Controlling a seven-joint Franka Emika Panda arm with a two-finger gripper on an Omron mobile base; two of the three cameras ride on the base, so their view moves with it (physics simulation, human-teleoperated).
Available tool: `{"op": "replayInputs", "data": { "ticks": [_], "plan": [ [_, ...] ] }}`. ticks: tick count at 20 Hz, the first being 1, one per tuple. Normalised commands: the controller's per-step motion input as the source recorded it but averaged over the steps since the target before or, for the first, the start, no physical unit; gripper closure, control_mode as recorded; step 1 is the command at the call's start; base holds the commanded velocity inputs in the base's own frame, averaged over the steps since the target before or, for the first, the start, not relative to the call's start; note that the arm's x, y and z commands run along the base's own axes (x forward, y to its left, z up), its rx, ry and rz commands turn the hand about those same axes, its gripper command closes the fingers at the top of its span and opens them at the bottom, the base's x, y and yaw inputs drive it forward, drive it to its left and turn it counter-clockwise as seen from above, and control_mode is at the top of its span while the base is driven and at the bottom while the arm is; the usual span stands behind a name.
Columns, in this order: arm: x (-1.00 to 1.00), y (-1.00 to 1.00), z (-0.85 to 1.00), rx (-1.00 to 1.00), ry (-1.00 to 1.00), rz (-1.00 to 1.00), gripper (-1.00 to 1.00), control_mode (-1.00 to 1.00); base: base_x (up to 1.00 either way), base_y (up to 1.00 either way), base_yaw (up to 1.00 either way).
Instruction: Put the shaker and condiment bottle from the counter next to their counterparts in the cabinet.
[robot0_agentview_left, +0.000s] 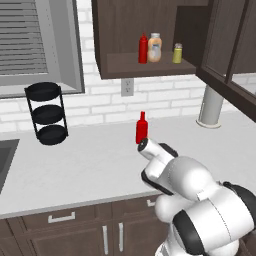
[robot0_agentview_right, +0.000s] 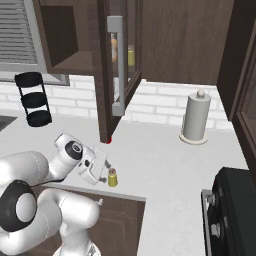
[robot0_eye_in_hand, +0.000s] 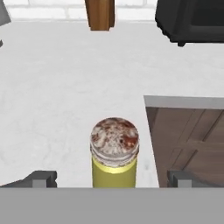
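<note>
The shaker (robot0_agentview_right: 113, 177) stands upright near the front edge of the table (robot0_agentview_right: 165, 165), just in front of the tool (robot0_agentview_right: 102, 172). In the hand view it sits centred between the two fingertips (robot0_eye_in_hand: 41, 178), which stand wide apart with nothing held. It looks small, light and rigid, with a smooth round body that could slip or tip, so the yellow body (robot0_eye_in_hand: 114, 175) below the domed metal top is probably the best place to squeeze. The red bottle (robot0_agentview_left: 141, 128) stands further back on the table, below the open cabinet (robot0_agentview_left: 150, 65).
</note>
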Motion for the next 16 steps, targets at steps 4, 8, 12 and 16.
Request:
{"op": "replayInputs", "data": {
  "ticks": [4,8,12,16],
  "plan": [
    [0.00,-0.17,-0.15,0.02,0.01,-0.03,-1.00,-1.00,0.00,0.00,0.00],
    [0.01,-0.19,-0.16,0.00,0.00,-0.03,-1.00,-1.00,0.00,0.00,0.00],
    [0.09,-0.09,-0.21,0.00,0.01,-0.03,1.00,-1.00,0.00,0.00,0.00],
    [0.05,0.00,-0.26,0.00,0.05,-0.01,1.00,-1.00,0.00,0.00,0.00]
  ]
}}
